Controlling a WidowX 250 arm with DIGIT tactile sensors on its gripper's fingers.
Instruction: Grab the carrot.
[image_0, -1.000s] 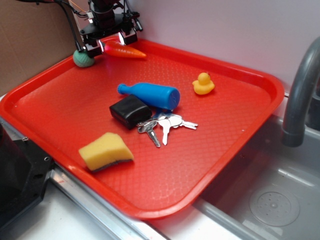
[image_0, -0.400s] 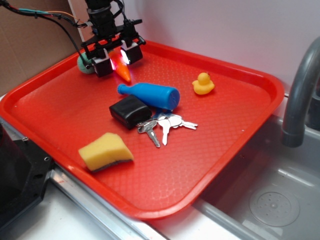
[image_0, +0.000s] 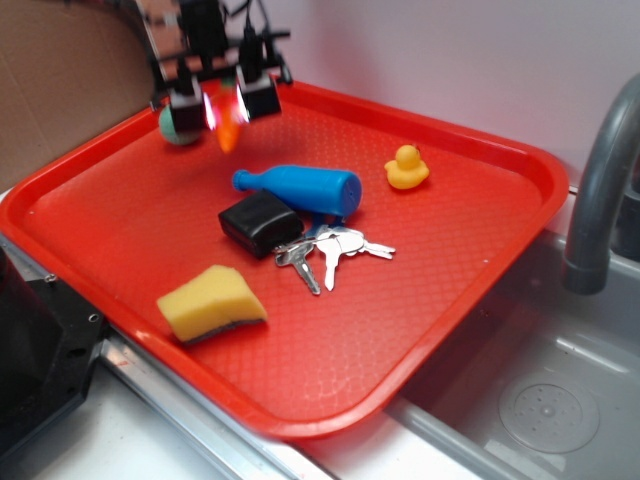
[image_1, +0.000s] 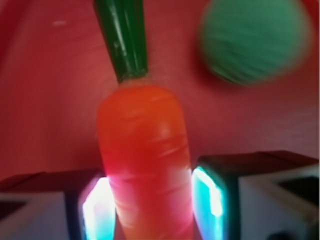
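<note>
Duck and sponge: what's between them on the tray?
Exterior view: the keys lie between duck and sponge, with the bottle's end nearby.

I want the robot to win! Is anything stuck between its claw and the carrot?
No. The gripper is already shut on the carrot, with its fingers pressing both sides. The green ball sits off to one side.

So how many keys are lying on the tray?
3 keys, fanned together mid-tray, beside the black fob and in front of the blue bottle; another could be hidden under them.
</note>
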